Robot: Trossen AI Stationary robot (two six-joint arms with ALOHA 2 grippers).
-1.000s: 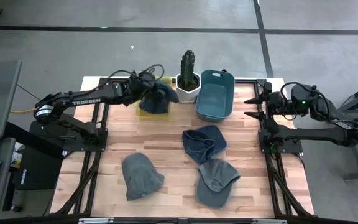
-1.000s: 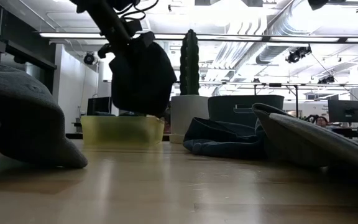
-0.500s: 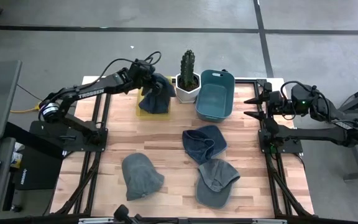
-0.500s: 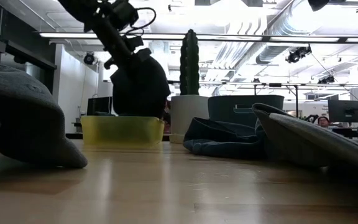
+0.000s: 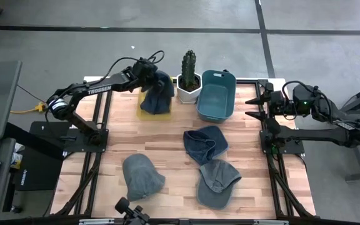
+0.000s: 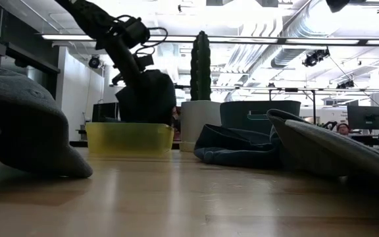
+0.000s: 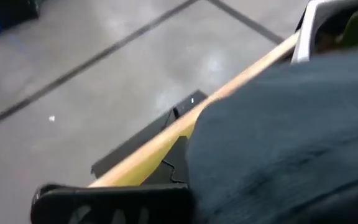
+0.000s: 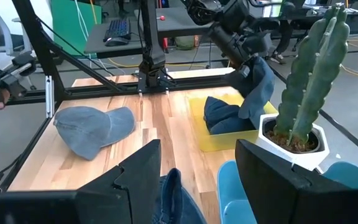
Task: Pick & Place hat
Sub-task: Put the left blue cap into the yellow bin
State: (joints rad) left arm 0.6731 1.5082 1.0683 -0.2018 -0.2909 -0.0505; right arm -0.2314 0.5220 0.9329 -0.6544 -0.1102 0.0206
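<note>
Left end effector is clamped on the dark blue hat, which hangs limp with its lower folds already down in the yellow bin at the table's far edge, just beside the cactus pot. Hat looks light and floppy, no stiffness, so it'll slump where it drops; best pinch is a bunched fold or the brim seam. Right end effector waits spread open at the table's right edge, well apart.
</note>
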